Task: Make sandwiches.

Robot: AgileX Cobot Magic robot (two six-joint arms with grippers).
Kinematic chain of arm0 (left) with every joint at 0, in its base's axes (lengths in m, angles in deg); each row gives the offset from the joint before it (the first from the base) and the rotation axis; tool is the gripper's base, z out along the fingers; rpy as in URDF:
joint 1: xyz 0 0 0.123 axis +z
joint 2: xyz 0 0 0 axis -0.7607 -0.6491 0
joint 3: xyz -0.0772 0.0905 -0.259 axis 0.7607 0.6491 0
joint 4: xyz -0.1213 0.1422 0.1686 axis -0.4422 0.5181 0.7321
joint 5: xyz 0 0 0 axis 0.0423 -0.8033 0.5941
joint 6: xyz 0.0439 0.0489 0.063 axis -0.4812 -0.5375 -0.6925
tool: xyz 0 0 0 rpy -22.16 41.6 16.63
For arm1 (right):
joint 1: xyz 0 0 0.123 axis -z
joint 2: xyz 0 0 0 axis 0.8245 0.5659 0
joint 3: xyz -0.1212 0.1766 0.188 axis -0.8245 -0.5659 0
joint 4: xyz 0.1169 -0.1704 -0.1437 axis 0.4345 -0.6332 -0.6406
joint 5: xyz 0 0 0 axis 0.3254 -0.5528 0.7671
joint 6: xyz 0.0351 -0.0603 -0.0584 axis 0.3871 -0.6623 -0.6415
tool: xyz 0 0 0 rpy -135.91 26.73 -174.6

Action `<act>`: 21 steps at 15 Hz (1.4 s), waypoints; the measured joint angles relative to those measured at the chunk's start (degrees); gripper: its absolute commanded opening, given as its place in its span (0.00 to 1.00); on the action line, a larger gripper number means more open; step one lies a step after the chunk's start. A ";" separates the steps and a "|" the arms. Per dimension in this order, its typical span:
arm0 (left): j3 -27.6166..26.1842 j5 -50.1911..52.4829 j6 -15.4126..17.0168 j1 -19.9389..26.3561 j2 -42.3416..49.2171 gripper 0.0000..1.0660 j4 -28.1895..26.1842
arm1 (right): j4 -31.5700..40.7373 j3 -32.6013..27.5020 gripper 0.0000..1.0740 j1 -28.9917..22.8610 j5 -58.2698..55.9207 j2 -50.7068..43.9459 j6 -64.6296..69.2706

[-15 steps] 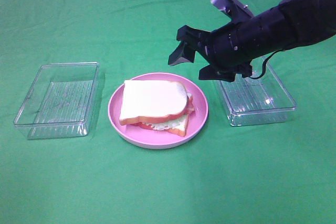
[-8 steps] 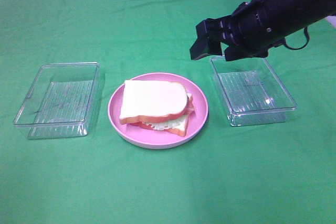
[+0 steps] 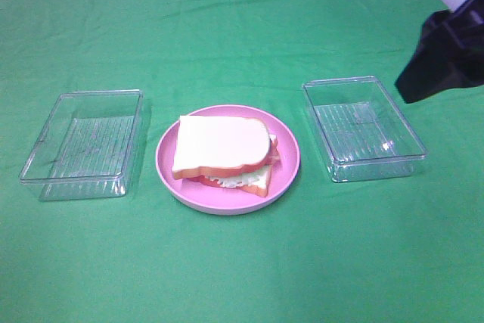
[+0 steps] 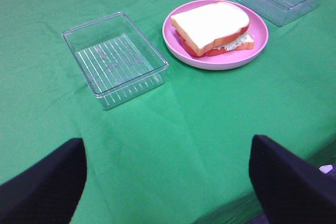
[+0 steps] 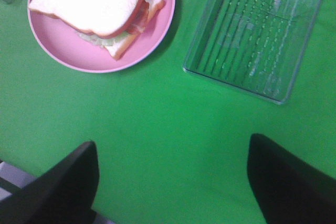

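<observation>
A toy sandwich (image 3: 224, 154) of white bread slices w/ orange-brown crust, pale green lettuce and reddish filling sat assembled on a round pink plate (image 3: 286, 158) at the centre of a green cloth-covered table (image 3: 242, 262), the top slice lying flat and slightly askew over the lower one, lettuce showing at the near edge. Two clear rectangular plastic trays flanked the plate: one (image 3: 83, 142) just to its left, the other (image 3: 364, 127) just to its right, neither touching it, both w/ ribbed bottoms and nothing visible inside. The right arm's black gripper (image 5: 170, 182) hung above the cloth near the right tray and plate, its two dark fingers (image 5: 286, 177) spread wide apart w/ nothing between them; in the high view only a dark bulk of that arm (image 3: 446, 54) showed at the far right edge, beyond the right tray. The left arm's black gripper (image 4: 165, 182) stood well back from the left tray at the near-left side of the table, fingers (image 4: 44, 187) likewise spread wide, gripping nothing, w/ the left tray, plate and sandwich all lying beyond it; it was out of the high view.
</observation>
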State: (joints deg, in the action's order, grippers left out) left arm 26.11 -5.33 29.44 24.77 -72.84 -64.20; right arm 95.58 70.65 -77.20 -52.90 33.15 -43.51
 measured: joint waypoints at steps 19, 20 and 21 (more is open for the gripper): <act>0.00 0.00 -1.49 0.00 0.00 0.76 -0.23 | 0.29 -30.02 0.69 0.00 -5.56 -56.09 -3.90; 0.00 0.00 -1.55 0.00 0.00 0.76 -0.23 | 0.29 -30.02 0.69 0.00 -5.56 -56.21 -3.84; 0.00 0.00 -1.55 0.00 0.00 0.76 -0.23 | 0.29 -30.02 0.69 0.00 -5.56 -56.21 -3.84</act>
State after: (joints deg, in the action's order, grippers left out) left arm 26.11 -5.33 27.89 24.77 -72.84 -64.43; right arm 95.87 40.62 -77.20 -58.46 -23.06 -47.35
